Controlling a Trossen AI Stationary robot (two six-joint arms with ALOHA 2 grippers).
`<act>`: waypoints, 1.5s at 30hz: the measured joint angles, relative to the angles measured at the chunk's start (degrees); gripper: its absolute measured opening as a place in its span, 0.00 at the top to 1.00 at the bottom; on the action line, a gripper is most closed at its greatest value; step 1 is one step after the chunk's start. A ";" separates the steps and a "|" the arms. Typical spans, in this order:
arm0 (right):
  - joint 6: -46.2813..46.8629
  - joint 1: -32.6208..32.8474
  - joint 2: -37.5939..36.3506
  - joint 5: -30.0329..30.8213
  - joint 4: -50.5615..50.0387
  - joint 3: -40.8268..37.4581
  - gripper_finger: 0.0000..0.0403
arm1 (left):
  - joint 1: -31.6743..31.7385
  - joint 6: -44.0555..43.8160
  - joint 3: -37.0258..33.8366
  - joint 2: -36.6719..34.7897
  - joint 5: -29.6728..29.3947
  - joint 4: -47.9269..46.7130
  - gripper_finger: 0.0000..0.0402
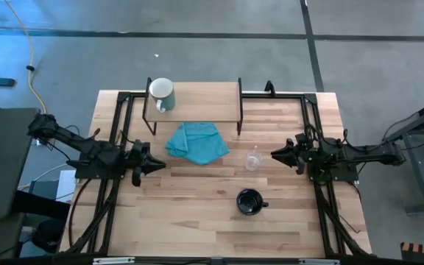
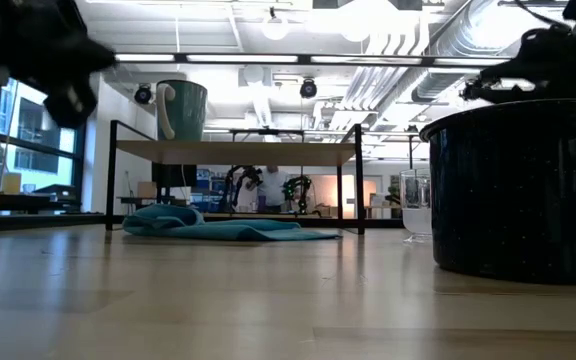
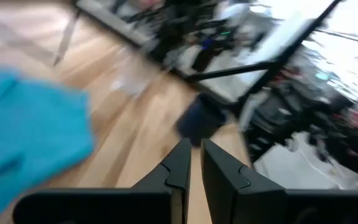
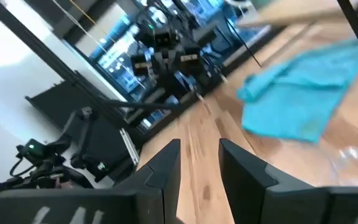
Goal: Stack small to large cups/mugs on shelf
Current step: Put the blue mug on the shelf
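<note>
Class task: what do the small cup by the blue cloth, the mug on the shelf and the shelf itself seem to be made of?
Small cup: clear glass, since the table shows through it.
Mug: probably glazed ceramic; dark green outside, opaque, with a soft shine.
Shelf: light wood board with visible grain, on thin black legs, likely metal.

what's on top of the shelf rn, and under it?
On the shelf, only the green mug, upright at its left end. Under it, the teal cloth lies on the table, partly sticking out in front. The rest beneath the board is hidden from above.
</note>
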 joint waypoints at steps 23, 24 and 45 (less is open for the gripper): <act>-9.75 8.33 15.84 -7.72 5.44 3.87 0.75 | 0.00 7.41 0.02 0.00 5.55 6.90 0.94; -10.31 8.99 17.41 -7.45 5.37 4.54 0.75 | 0.00 7.32 0.02 0.00 5.56 6.89 0.94; -11.24 12.79 50.22 -7.61 -13.77 28.51 0.75 | 0.00 6.91 0.02 0.00 4.03 5.48 0.94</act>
